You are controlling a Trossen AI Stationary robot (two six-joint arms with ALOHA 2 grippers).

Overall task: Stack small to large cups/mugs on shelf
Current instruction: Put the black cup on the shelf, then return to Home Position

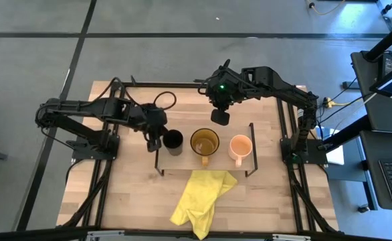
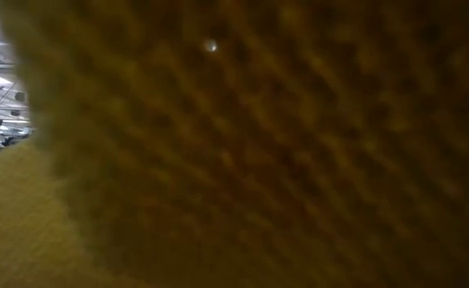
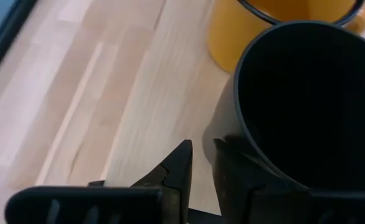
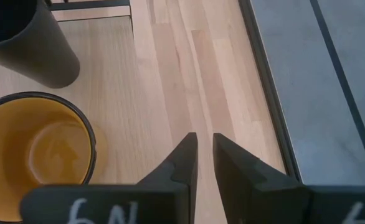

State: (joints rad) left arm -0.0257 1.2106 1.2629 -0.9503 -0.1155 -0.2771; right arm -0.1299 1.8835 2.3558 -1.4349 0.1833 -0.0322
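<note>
Three cups on the shelf [image 1: 246, 164] — black cup [image 1: 173, 141] just beside the nearly closed left claw [image 1: 153, 143].

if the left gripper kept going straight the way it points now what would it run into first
Most likely the small black cup. In the left wrist view the left gripper, fingers nearly together, sits right beside the cup's wall; whether they touch is unclear. Just beyond stands the amber mug, all on the shelf.

Upright in a row on the shelf [image 1: 246, 169]: black cup [image 1: 173, 140], amber mug [image 1: 204, 142], peach mug [image 1: 240, 146].
</note>
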